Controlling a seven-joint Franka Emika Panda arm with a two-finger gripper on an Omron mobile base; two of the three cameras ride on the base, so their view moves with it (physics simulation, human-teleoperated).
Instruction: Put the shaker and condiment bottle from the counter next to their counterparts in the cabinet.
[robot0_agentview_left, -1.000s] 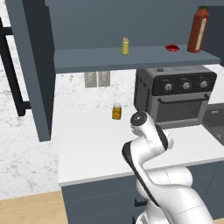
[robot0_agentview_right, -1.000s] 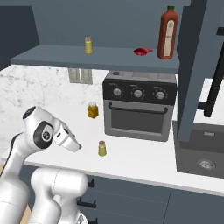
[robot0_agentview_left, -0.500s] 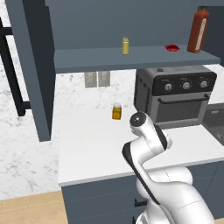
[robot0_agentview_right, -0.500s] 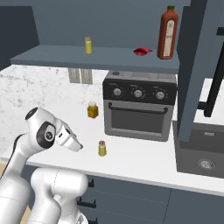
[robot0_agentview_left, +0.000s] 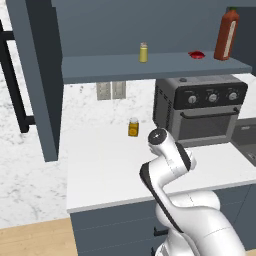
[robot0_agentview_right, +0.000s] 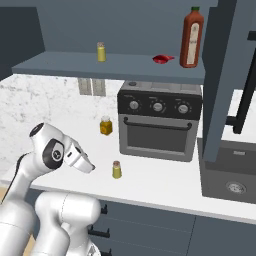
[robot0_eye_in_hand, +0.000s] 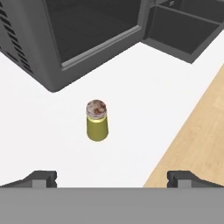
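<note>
The shaker (robot0_eye_in_hand: 96, 120), small and yellow with a brown cap, stands upright on the white counter (robot0_eye_in_hand: 39, 131) in front of the toaster oven; the right base view has the shaker (robot0_agentview_right: 116, 170) near the counter's front edge. My gripper (robot0_eye_in_hand: 112, 178) hovers just short of it, open and empty, and the hand (robot0_agentview_right: 85, 162) hangs to the shaker's left. On the cabinet shelf (robot0_agentview_right: 75, 65) lies a small red scoop, beside the tall red sauce bottle (robot0_agentview_right: 191, 37). A yellow counterpart shaker (robot0_agentview_right: 101, 52) stands further left on the shelf.
A black toaster oven (robot0_agentview_right: 160, 120) stands on the counter under the shelf, with a squat orange jar (robot0_agentview_right: 105, 125) at its left. A sink (robot0_agentview_right: 230, 170) lies at the right. Open cabinet doors (robot0_agentview_left: 40, 75) (robot0_agentview_right: 225, 75) hang at both sides.
The hand has shifted only very slightly. The shaker, jar and bottle stand where they were.
</note>
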